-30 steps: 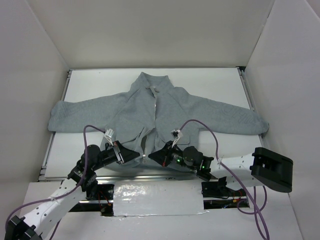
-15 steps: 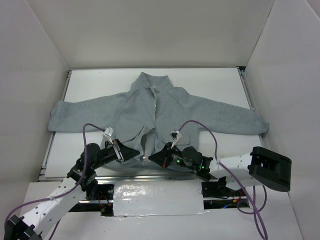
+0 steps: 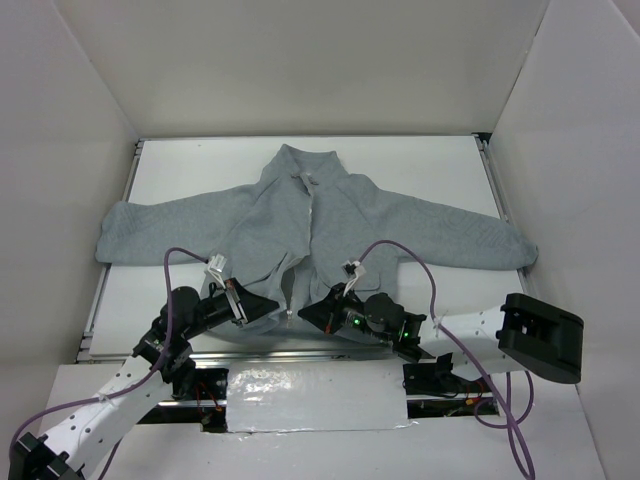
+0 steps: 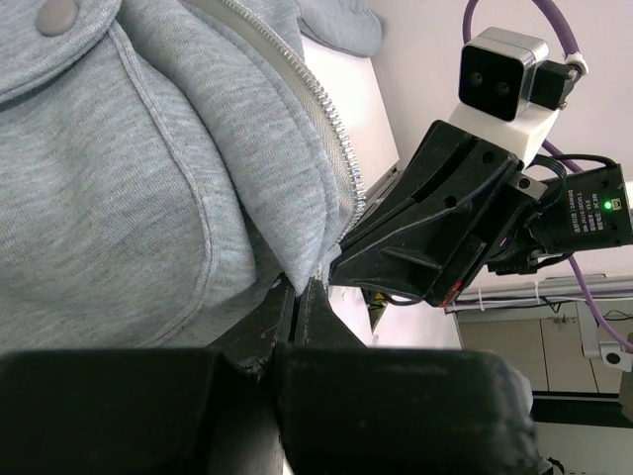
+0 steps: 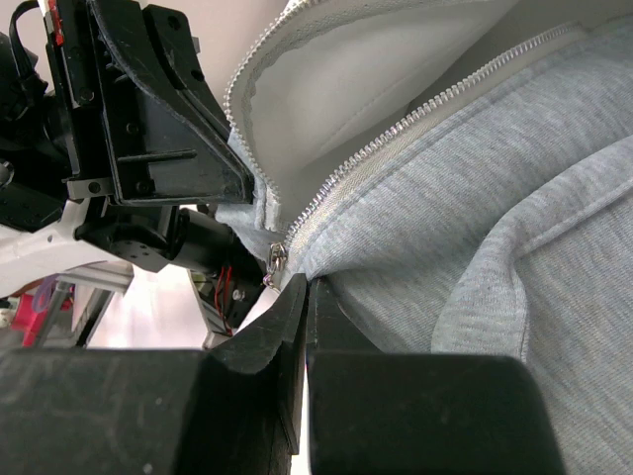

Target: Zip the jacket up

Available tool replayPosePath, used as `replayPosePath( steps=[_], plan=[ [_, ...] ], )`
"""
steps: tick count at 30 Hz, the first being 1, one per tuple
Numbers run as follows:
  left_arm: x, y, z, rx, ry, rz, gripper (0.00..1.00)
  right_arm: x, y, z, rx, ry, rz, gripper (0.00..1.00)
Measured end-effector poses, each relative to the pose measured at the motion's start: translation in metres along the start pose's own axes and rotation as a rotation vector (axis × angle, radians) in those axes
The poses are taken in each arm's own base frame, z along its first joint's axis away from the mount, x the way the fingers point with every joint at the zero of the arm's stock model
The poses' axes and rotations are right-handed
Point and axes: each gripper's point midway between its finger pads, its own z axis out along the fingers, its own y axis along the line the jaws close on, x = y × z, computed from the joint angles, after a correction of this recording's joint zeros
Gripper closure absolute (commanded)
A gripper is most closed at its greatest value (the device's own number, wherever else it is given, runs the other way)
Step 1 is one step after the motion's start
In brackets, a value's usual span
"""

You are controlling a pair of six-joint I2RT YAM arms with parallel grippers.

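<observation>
On the table [image 3: 200,165], the grey fleece jacket [image 3: 350,215] is lying front up, sleeves spread, its zipper [image 3: 311,220] gaping at the near hem, where the jaws of the left gripper [image 3: 283,314] and right gripper [image 3: 303,313] are pinching the fabric, closed tight.

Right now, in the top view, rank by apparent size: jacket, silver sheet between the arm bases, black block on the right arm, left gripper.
1. jacket
2. silver sheet
3. black block, which may sit nearer the camera, so its true size is unsure
4. left gripper, the smallest
</observation>
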Motion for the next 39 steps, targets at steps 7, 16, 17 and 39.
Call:
replayPosePath(
  steps=[7,16,17,39],
  plan=[
    [-0.0006,-0.0008,0.0001,0.003,-0.002,0.001,1.00,-0.0017,-0.0003,-0.0001,0.003,-0.007,-0.003,1.00],
    [-0.0014,-0.0016,0.0006,0.007,-0.005,0.003,1.00,-0.0015,0.0001,-0.0002,0.001,-0.006,-0.003,1.00],
    [-0.0017,-0.0018,0.0009,0.008,-0.005,0.003,1.00,-0.0014,0.0002,-0.0002,0.001,-0.005,-0.003,1.00],
    [-0.0002,-0.0002,0.0027,0.007,0.004,-0.001,1.00,-0.0041,0.0017,-0.0003,-0.004,-0.014,-0.002,1.00]
  ],
)
